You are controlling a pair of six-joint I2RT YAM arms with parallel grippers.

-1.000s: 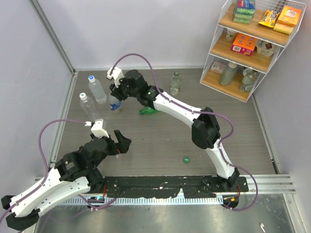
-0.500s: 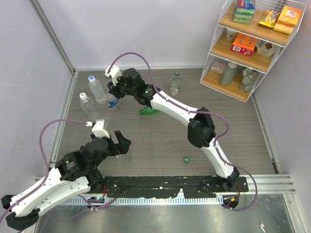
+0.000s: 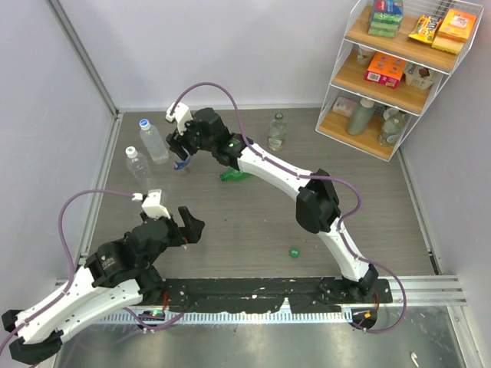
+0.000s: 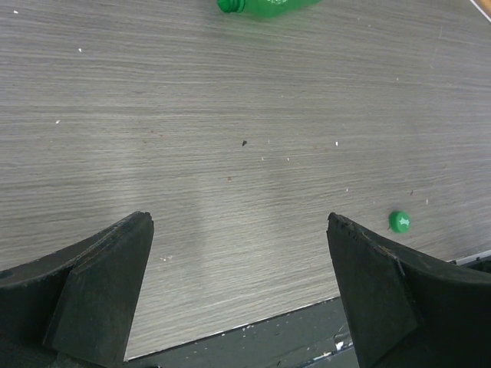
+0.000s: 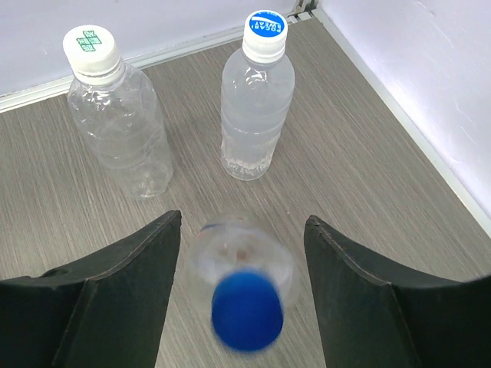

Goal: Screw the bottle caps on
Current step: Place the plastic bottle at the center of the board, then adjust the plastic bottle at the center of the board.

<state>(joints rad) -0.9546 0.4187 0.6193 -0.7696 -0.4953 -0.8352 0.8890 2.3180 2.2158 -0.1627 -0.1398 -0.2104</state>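
At the far left of the bench (image 3: 253,222), your right end effector (image 5: 242,217) stands with jaws apart, flanking the blue-capped bottle (image 5: 239,257) with a thin gap on each side. That bottle shows blurred, with its smooth blue cap (image 5: 247,310) on the neck. Just beyond stand a ribbed clear bottle (image 5: 123,138) with a white cap (image 5: 92,47) and a second clear bottle (image 5: 257,100). A wall (image 5: 414,77) runs close beside them.

Your left end effector (image 4: 238,218) hangs spread wide over open wood-grain surface, gripping nothing. The translucent green bottle (image 4: 268,6) lies ahead on its side, and the round green cap (image 4: 399,221) lies near the bench's near edge.
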